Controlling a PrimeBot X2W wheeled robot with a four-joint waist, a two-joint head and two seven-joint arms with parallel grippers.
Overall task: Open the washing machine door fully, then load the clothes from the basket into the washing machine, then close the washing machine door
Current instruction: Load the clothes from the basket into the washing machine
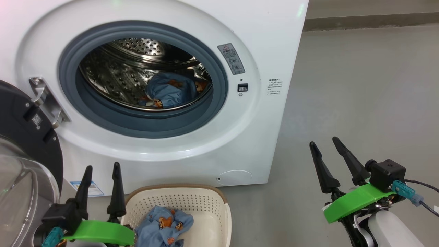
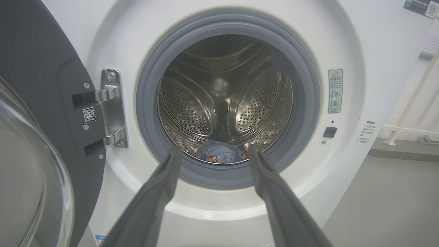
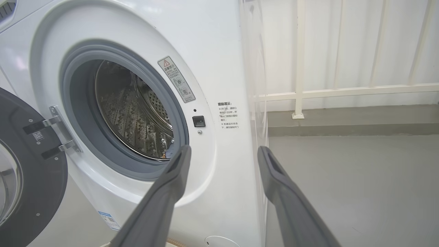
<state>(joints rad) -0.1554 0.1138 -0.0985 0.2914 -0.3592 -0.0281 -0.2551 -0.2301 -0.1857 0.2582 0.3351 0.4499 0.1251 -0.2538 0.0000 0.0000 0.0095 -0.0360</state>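
Head: washing machine door (image 1: pixel 31 137) swung wide, clearing drum (image 1: pixel 137 65); one garment (image 1: pixel 171 91) inside, more clothes (image 1: pixel 164 223) in basket (image 1: pixel 178 187) beside left gripper (image 1: pixel 103 165). Both grippers spread, empty; right gripper (image 1: pixel 323 141) aside. L wrist: fingers (image 2: pixel 161 185) frame drum mouth. R wrist: speck (image 3: pixel 165 155) at lip, maybe fabric.

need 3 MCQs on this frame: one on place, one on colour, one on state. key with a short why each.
1. Where is the basket?
A. on the floor before the washing machine
B. on top of it
C. on a shelf

2. What colour is the gasket round the drum?
A. red
B. grey-blue
C. yellow

3. How is the washing machine door?
A. shut
B. open, swung to the robot's left
C. taken off

Key:
1 A: in the head view it stands below the machine's front, holding clothes.
2 B: a grey-blue ring frames the steel drum.
3 B: it hangs on its hinge, left of the open drum.
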